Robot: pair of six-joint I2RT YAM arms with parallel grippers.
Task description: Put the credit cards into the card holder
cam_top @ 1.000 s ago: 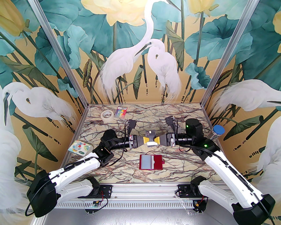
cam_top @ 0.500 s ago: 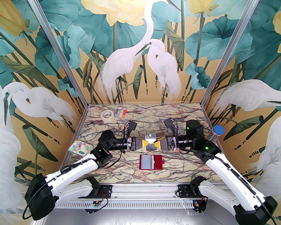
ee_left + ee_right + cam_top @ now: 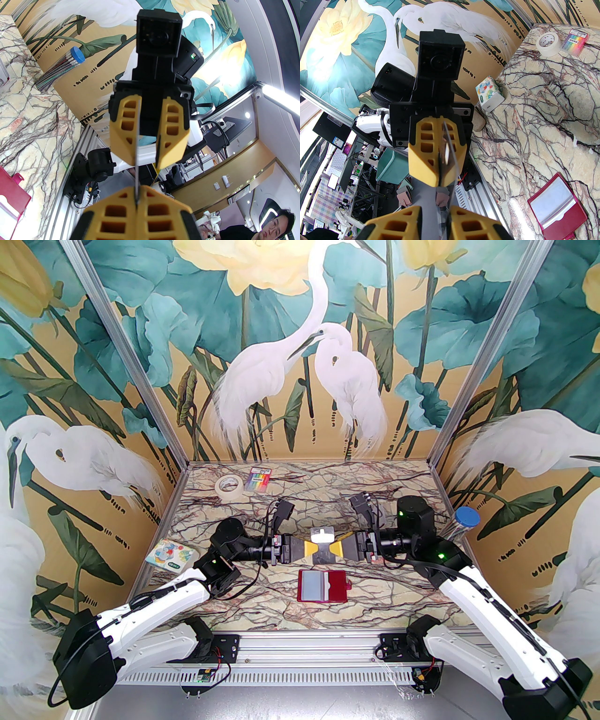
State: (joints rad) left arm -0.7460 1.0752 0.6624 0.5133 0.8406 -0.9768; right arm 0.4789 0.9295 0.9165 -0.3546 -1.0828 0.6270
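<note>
A pale grey credit card (image 3: 322, 536) hangs in the air above mid-table, edge-on in both wrist views. My left gripper (image 3: 313, 549) comes in from the left and is shut on the card's edge (image 3: 136, 164). Facing it nose to nose, my right gripper (image 3: 333, 549) has its jaws a little apart on either side of the card (image 3: 431, 206), which lies along one finger (image 3: 121, 131). The dark red card holder (image 3: 335, 587) lies open flat on the marble just in front of the grippers, with a pale panel on its left half; it also appears as the card holder (image 3: 557, 206).
At the back left are a roll of tape (image 3: 229, 487) and a rainbow-striped packet (image 3: 260, 479). A tissue pack (image 3: 169, 555) sits at the left edge. A blue-capped tube (image 3: 464, 521) leans at the right wall. Metal rail (image 3: 300, 648) along the near edge.
My right gripper's jaws have opened a little around the card. Both wrists have rolled and the card has turned between them, while the left arm has drawn back slightly.
</note>
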